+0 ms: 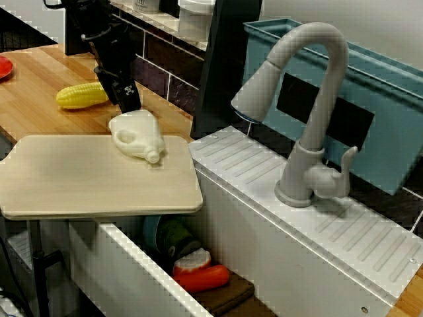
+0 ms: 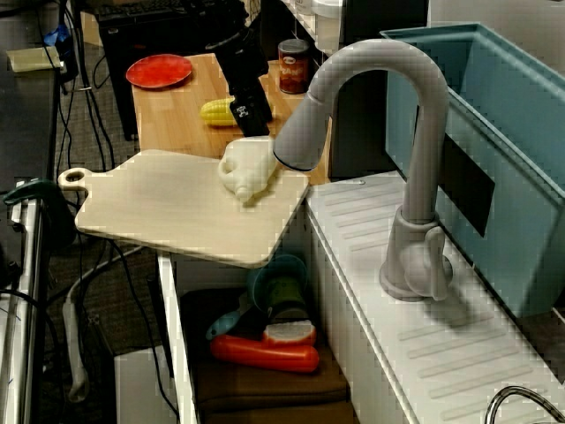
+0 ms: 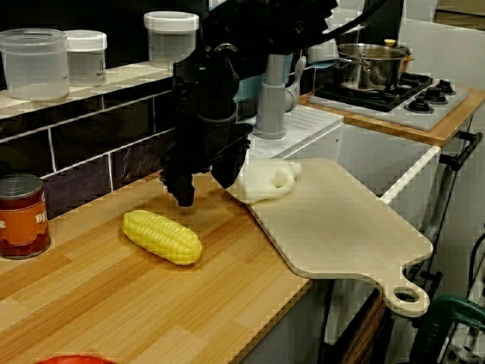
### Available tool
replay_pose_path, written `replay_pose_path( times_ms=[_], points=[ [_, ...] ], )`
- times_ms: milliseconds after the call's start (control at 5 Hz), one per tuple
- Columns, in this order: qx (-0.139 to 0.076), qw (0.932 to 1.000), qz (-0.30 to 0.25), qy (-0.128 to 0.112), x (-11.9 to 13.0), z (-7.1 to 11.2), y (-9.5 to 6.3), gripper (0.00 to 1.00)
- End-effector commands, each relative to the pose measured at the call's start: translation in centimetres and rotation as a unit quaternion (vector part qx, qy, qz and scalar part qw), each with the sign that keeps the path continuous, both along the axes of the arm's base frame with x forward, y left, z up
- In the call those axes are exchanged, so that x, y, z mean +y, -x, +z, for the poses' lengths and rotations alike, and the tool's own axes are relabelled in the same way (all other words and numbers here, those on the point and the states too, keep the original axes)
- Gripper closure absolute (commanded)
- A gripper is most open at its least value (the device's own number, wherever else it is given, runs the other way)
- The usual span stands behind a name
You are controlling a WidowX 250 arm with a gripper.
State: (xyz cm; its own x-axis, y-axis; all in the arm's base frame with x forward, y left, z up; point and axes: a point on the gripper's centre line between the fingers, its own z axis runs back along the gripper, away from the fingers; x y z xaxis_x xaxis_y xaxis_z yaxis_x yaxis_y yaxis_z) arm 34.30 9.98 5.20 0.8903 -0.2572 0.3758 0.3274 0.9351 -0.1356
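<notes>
From the sink-side view, to the left on the desk (image 1: 33, 105) is a corn cob (image 1: 81, 95), lying crosswise just beside the claw (image 1: 129, 104). The claw hangs nearly upright over the back edge of the cutting board (image 1: 79, 175). It is spread open. The desk-end view shows both fingers, with a gap between them. Nothing is held.

Just right of the tips and below them is the white jug (image 1: 137, 135), on its side on the board's far corner. Its long axis runs from the broad base, right under the claw, out to the neck, which points away toward the board's edge by the sink. Its handle loop faces up. The tips meet the base or sit just above it; I can't say which.

Under the board's overhang, the sink basin (image 2: 190, 371) holds a teal cup (image 2: 278, 281) tipped on its side, a red-and-white piece and an orange-red vegetable (image 2: 265, 353) on a brown cloth. Further right are the grey faucet (image 1: 310, 99) and an open blue bin (image 1: 396, 112), whose inside I cannot see.
</notes>
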Motion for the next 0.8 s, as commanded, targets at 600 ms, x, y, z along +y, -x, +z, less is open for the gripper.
replay_pose_path(
  times_ms=[600],
  points=[
    [0.015, 0.9971, -0.061, 0.042, -4.6, 2.6, 3.5, 0.00]
  ],
)
